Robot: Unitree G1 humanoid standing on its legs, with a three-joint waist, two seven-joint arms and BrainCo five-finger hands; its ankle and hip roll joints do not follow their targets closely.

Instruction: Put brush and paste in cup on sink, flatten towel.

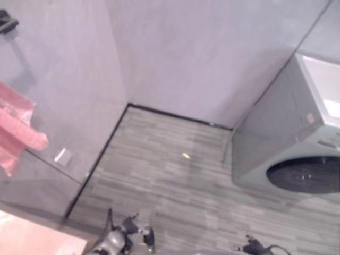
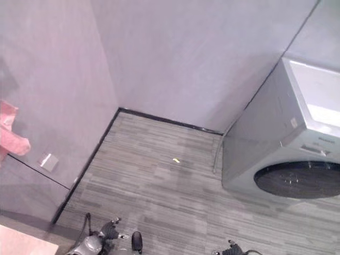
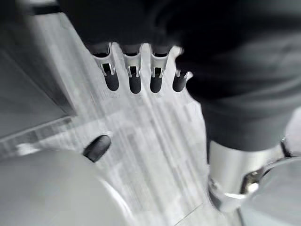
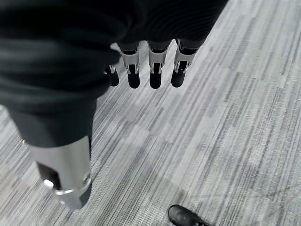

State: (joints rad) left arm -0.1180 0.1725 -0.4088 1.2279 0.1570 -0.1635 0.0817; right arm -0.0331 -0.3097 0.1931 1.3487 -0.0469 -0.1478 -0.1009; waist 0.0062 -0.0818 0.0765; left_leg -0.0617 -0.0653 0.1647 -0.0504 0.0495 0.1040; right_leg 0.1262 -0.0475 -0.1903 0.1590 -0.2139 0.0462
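Both hands hang empty, fingers straight: left hand, right hand. At 9 o'clock, pink towel slants on a wall.

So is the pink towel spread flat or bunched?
Bunched: the pink towel hangs in folds on the wall at the robot's left, not flattened.

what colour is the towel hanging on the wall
Pink; the towel shows best in the left eye view.
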